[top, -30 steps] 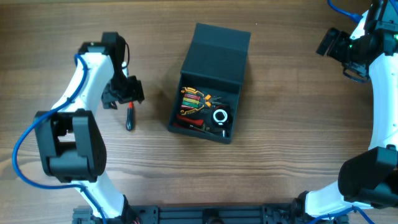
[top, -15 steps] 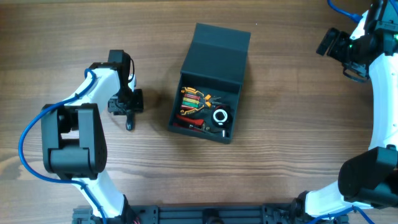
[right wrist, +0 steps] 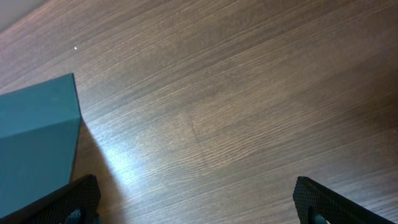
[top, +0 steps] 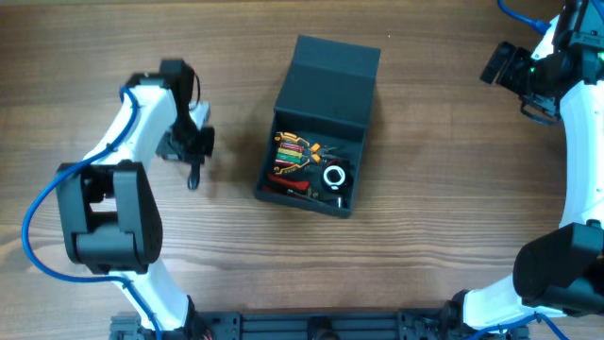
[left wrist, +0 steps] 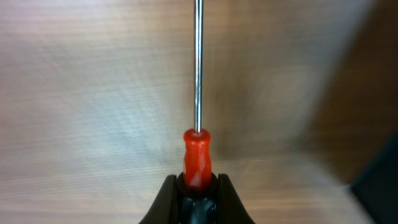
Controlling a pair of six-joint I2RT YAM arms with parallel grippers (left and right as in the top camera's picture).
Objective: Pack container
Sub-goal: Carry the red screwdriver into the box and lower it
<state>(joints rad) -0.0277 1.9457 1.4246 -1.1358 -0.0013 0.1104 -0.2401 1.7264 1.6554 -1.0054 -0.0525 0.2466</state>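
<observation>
The container is a dark teal-grey box in the middle of the table. Its lid stands open at the back, and several small tools lie inside. My left gripper is to the left of the box, shut on the handle of a screwdriver. In the left wrist view the red handle sits pinched in the left gripper, and the steel shaft points away over the wood. My right gripper is at the far right, open and empty. The right gripper shows wide apart, with the lid's corner at left.
Bare wooden tabletop surrounds the box. The dark side of the box shows at the right edge of the left wrist view. The arm bases stand along the near table edge.
My left gripper came down over the screwdriver and shut on its handle, then shifted slightly toward the back. The right arm has not moved.
</observation>
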